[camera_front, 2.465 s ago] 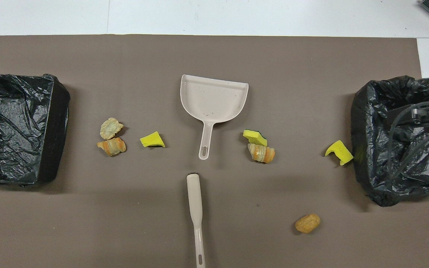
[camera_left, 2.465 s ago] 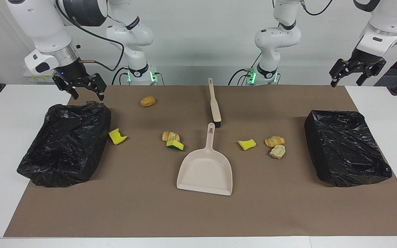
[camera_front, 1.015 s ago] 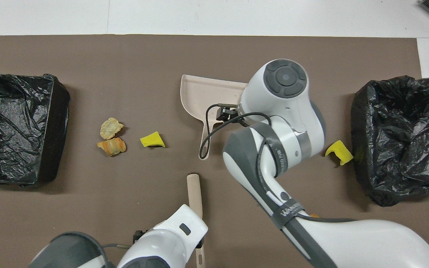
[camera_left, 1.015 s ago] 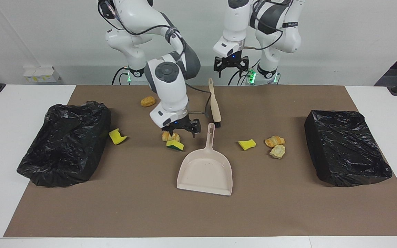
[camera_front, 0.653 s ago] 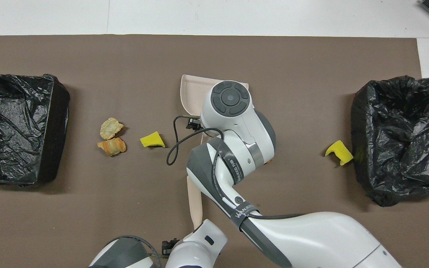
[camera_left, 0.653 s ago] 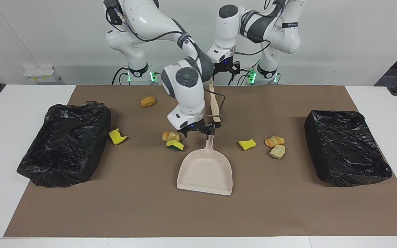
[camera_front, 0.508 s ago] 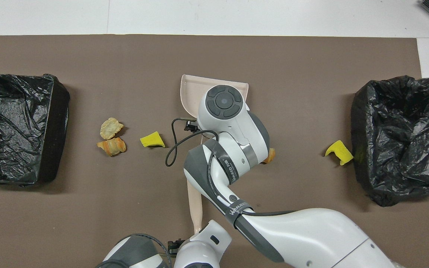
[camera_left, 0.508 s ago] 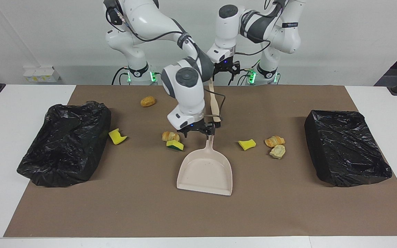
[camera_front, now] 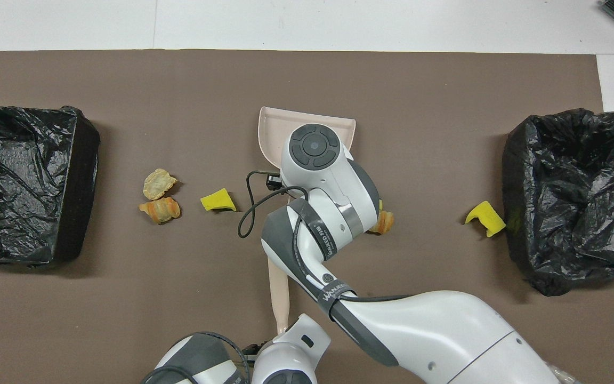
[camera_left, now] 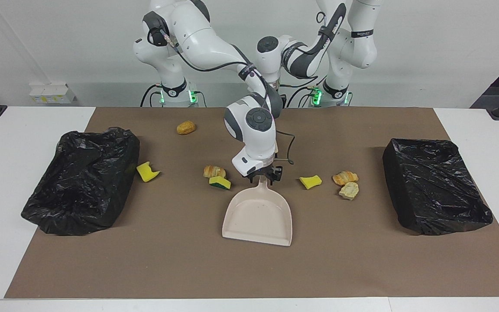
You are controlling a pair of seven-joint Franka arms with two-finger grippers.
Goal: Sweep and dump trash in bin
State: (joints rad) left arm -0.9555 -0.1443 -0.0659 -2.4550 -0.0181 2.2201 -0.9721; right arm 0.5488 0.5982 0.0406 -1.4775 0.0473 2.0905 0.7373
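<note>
- Two black-lined bins [camera_left: 115, 190] [camera_left: 405, 203] sit unmoved on the counter. Read the clock flat on the counter from the dustpan, with twelve pointing away from the robots and three toward the right arm's end. The bins then lie at about three and nine.
- Both arms have swung in from the counter's ends to the middle, which is the real change.
- Right tool [camera_left: 264, 175]: it has dropped onto the handle of the dustpan [camera_left: 258, 216], which points to six. Whether it has clamped yet I cannot tell.
- Left tool [camera_front: 264, 349]: it has come down at the robots' end of the brush [camera_front: 277, 293], which lies at six. The right arm hides it from the facing camera, so I cannot tell its state.
- Neither dustpan nor brush has shifted, so I judge this as pick-up only, with sweeping not yet begun.
- Seven scraps of trash lie where they were, none in a bin:
  - a croissant [camera_left: 214, 171] touching a green-backed sponge [camera_left: 220, 183], between four and five
  - a yellow sponge [camera_left: 147, 171] at four, just beside the bin
  - a bread roll [camera_left: 186, 127] at five
  - a yellow sponge [camera_left: 310, 181] and two pastries [camera_left: 345, 177] [camera_left: 348, 190] at about eight
</note>
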